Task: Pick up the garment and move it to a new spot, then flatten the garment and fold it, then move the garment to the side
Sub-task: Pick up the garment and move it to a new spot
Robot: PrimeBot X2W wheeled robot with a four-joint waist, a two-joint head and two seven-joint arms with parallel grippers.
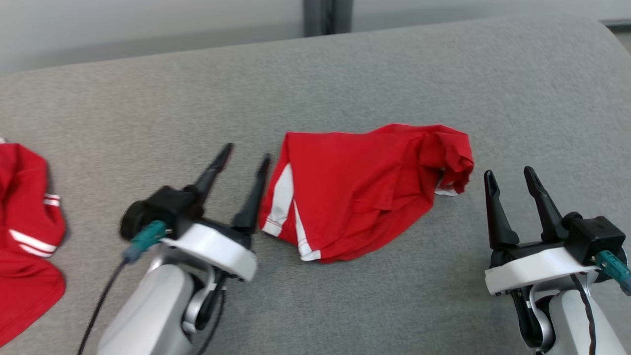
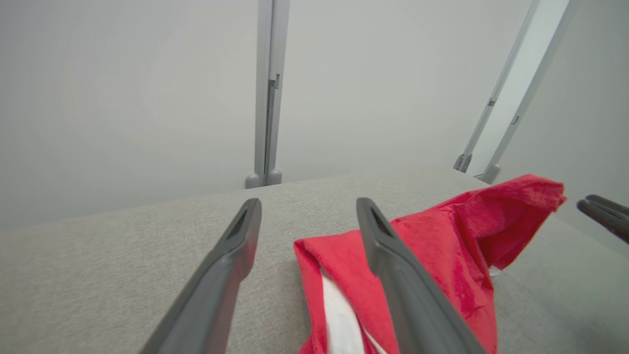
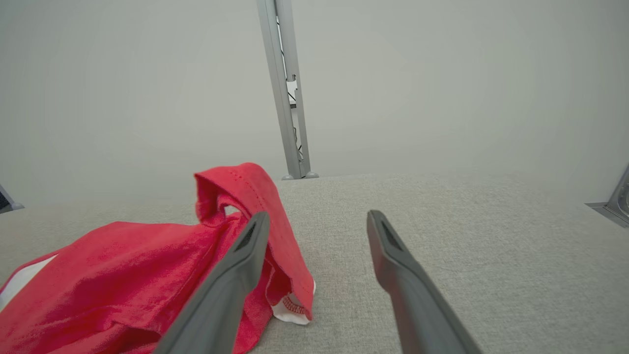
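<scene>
A red garment with white stripes [image 1: 362, 190] lies crumpled on the grey cloth surface [image 1: 345, 79], in the middle of the head view. My left gripper [image 1: 246, 153] stands open just off its left edge, holding nothing. Off the garment's bunched right end, my right gripper [image 1: 510, 173] is open and empty too. Through the left wrist camera the garment [image 2: 442, 255] lies behind my right-hand finger, with its striped edge showing in the open gap of the left gripper [image 2: 307, 206]. In the right wrist view the garment [image 3: 147, 270] lies left of the open right gripper [image 3: 317, 216].
A second red garment with white stripes [image 1: 24, 231] lies at the left edge of the head view. A grey post [image 1: 328, 15] stands behind the far edge of the surface. The right gripper's fingers [image 2: 607, 214] show at the right edge of the left wrist view.
</scene>
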